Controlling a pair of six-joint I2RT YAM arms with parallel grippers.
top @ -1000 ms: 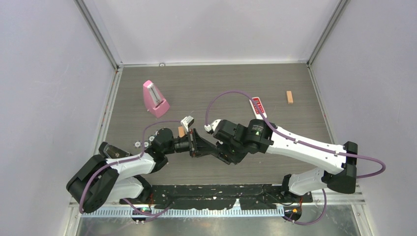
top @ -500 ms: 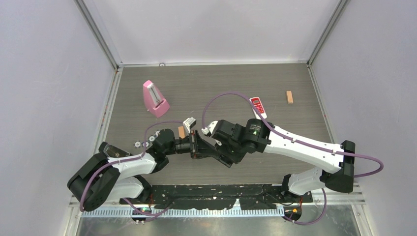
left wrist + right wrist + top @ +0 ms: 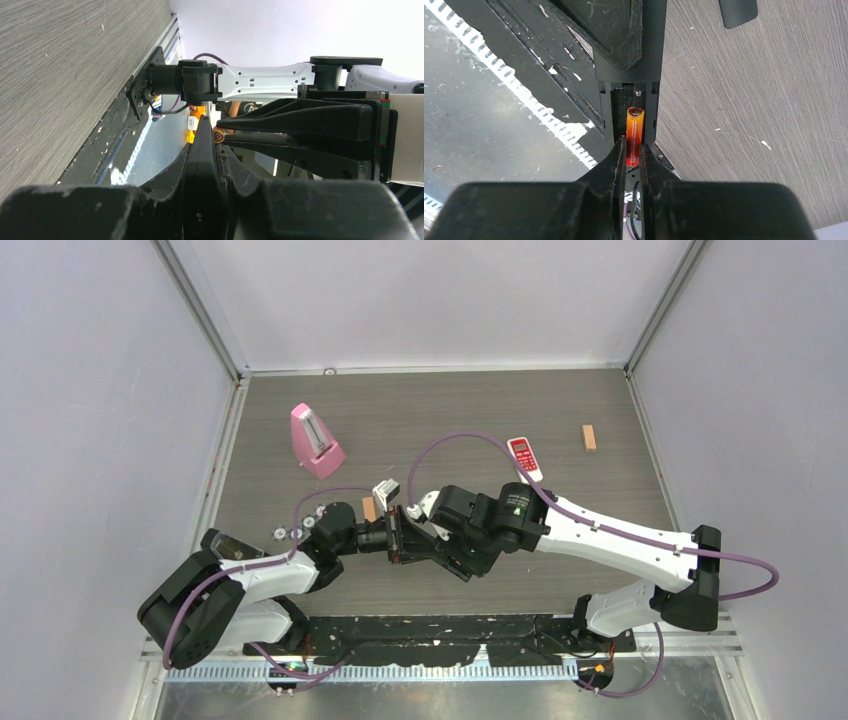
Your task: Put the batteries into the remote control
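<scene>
My left gripper (image 3: 396, 537) is shut on a black remote control (image 3: 392, 524), held edge-on well above the table; it shows as a thin slab (image 3: 204, 165) between my left fingers (image 3: 192, 150). Opposite it, my right gripper (image 3: 632, 150) is shut on an orange-red battery (image 3: 634, 131). The battery lies lengthwise in the remote's open channel (image 3: 652, 100), its far end a little short of the metal contact. In the left wrist view only the battery's round end (image 3: 218, 135) shows beside the remote. My right gripper (image 3: 414, 541) meets the left one mid-table.
A red-and-white remote (image 3: 523, 455) lies at the back right, with a tan block (image 3: 589, 437) beyond it. A pink metronome (image 3: 317, 440) stands back left. Another tan block (image 3: 369, 507), a small grey piece (image 3: 384, 488) and pale discs (image 3: 281, 533) lie near the left arm.
My right arm has shifted left, bringing the battery closer in against the remote in my left gripper. The left arm has barely moved.
</scene>
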